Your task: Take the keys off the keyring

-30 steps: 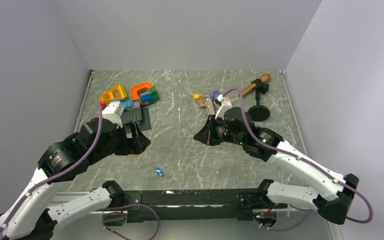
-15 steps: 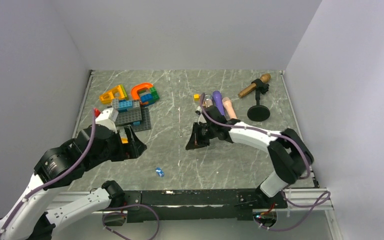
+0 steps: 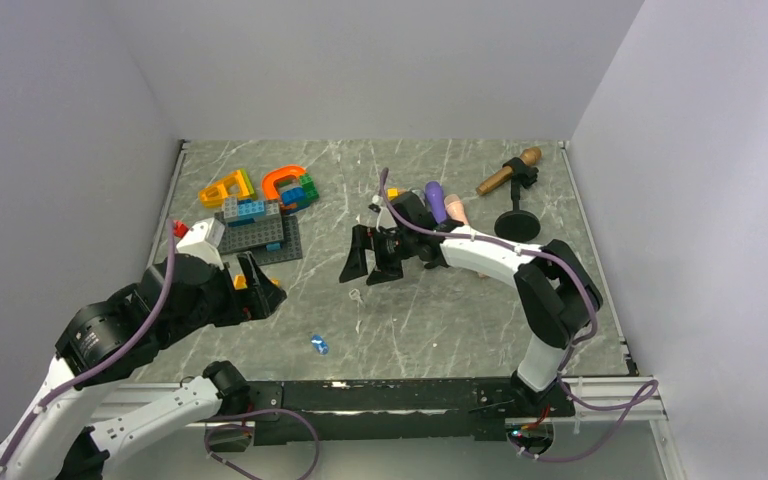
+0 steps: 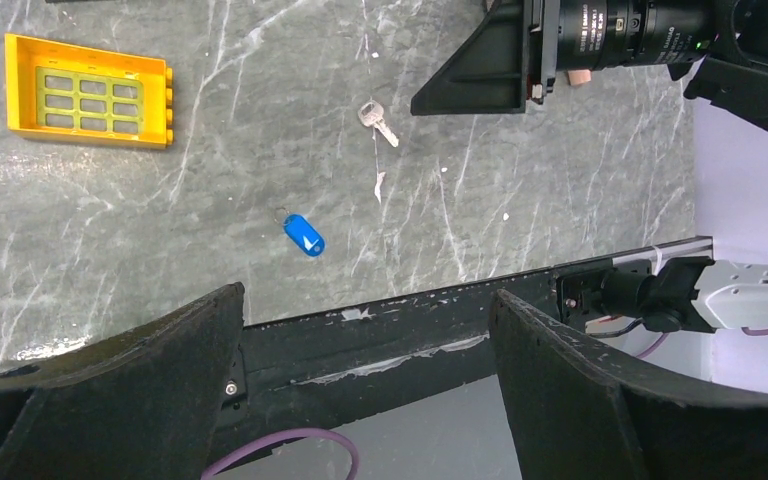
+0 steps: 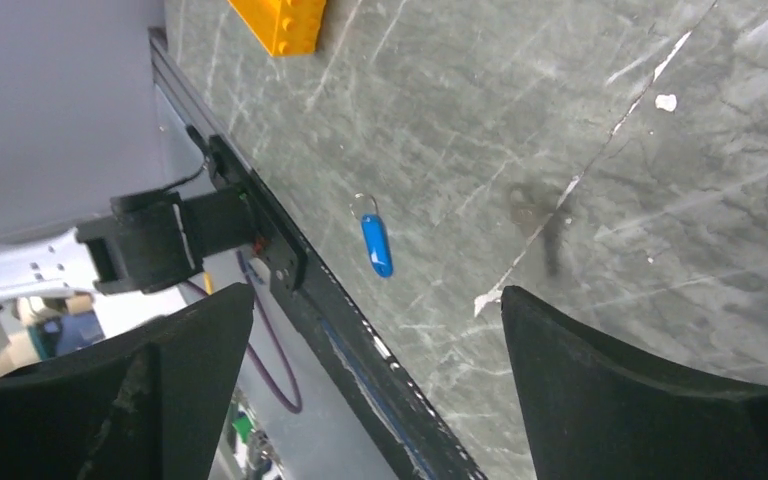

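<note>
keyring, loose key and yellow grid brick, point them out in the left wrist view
keyring (image 4: 305,237), left wrist view, middle of its blue oval
key (image 4: 377,122), left wrist view, where head meets blade
yellow grid brick (image 4: 88,91), left wrist view, centre of its grid

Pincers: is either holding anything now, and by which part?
Nothing is held. The left pincer and right pincer are both open and empty; the key and keyring lie apart on the table.
</note>
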Tool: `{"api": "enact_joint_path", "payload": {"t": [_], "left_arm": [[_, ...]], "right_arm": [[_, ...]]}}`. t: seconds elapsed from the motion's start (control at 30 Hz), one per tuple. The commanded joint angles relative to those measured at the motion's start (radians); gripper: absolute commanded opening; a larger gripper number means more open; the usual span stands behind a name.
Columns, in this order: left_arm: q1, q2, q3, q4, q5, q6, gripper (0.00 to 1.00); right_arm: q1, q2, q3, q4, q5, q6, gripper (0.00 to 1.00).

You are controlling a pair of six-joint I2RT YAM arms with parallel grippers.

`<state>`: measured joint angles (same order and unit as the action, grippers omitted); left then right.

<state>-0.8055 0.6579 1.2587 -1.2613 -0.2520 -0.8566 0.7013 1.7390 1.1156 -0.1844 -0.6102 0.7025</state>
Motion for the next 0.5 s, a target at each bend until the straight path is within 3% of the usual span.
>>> {"api": "enact_joint_path", "payload": {"t": [0.0, 0.47], "left_arm": [[0.003, 0.006, 0.007, 0.036, -0.003, -0.012, 0.96], [0.003, 0.128, -0.044, 0.133, 0.019, 0.047, 0.95]], "right_arm": [[0.002, -0.066, 0.035, -0.091, 0.034, -0.070, 1.00], [-0.009, -0.444, -0.039, -0.332, 0.237, -0.133, 1.00]]}}
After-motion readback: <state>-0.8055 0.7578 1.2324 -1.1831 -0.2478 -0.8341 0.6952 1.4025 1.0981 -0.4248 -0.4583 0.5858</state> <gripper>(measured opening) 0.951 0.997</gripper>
